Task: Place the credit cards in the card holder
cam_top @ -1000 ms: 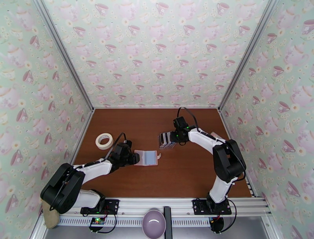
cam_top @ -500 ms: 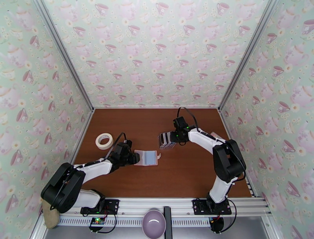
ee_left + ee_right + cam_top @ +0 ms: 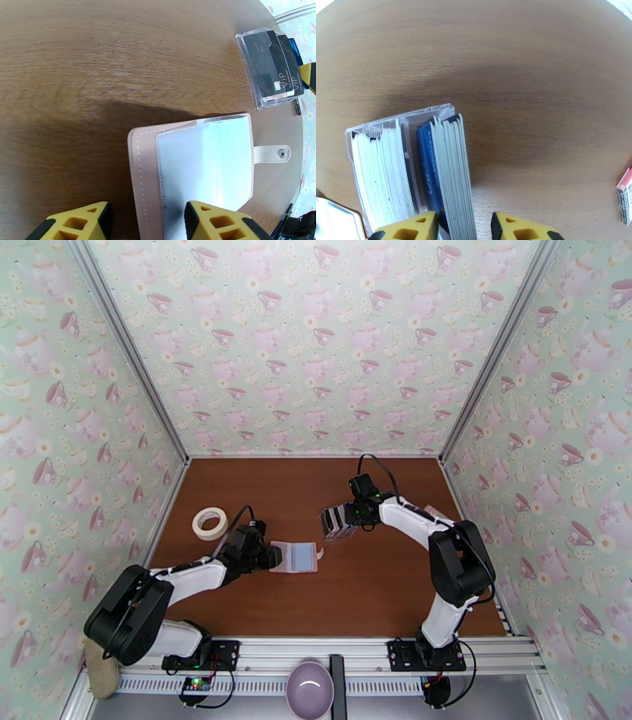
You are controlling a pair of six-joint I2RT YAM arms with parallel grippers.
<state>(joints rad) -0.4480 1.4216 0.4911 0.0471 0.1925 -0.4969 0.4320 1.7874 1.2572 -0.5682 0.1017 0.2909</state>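
On the brown worktop (image 3: 371,587) the pink card holder (image 3: 205,165) lies open and flat. My left gripper (image 3: 145,207) is spread at its left edge, with one finger over its corner. My right gripper (image 3: 463,217) is spread around the blue and grey cards (image 3: 448,173), which stand upright in a clear stand (image 3: 379,130).

Teacup-patterned walls (image 3: 316,343) (pale green and pink) enclose a brown wooden tabletop (image 3: 379,595) on three sides, evenly lit.
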